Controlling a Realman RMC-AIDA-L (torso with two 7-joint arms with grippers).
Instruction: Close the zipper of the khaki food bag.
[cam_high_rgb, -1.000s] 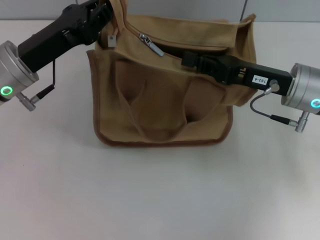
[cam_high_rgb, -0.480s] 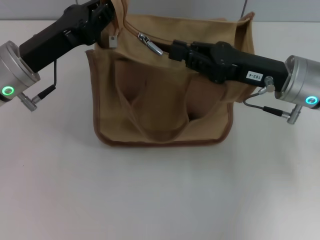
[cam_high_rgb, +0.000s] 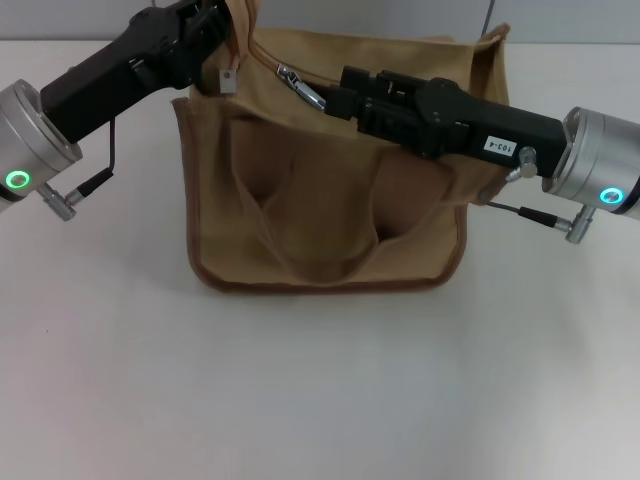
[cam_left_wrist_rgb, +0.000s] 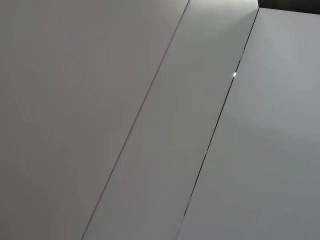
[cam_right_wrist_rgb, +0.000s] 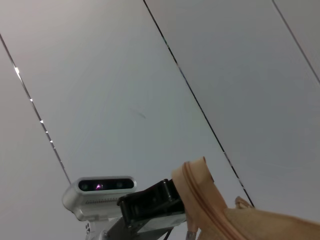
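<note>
The khaki food bag (cam_high_rgb: 330, 210) stands upright on the white table, front pocket and one loop handle facing me. Its zipper (cam_high_rgb: 264, 57) runs across the top, and the silver pull tab (cam_high_rgb: 308, 92) lies near the left end. To the right of the tab the top gapes open. My left gripper (cam_high_rgb: 215, 25) is shut on the bag's top left end, beside a small hanging tag (cam_high_rgb: 228, 82). My right gripper (cam_high_rgb: 340, 92) reaches across the bag's top, its tip right at the pull tab. The right wrist view shows the bag's raised end (cam_right_wrist_rgb: 200, 195) and the left gripper (cam_right_wrist_rgb: 150, 202).
The white table (cam_high_rgb: 320, 400) spreads in front of and on both sides of the bag. A grey panelled wall (cam_left_wrist_rgb: 150, 125) stands behind. Both arms' silver wrists with cables hang at the bag's left and right sides.
My right gripper has moved left along the bag's top, from the right half to the pull tab. The left gripper and the bag have stayed put.
</note>
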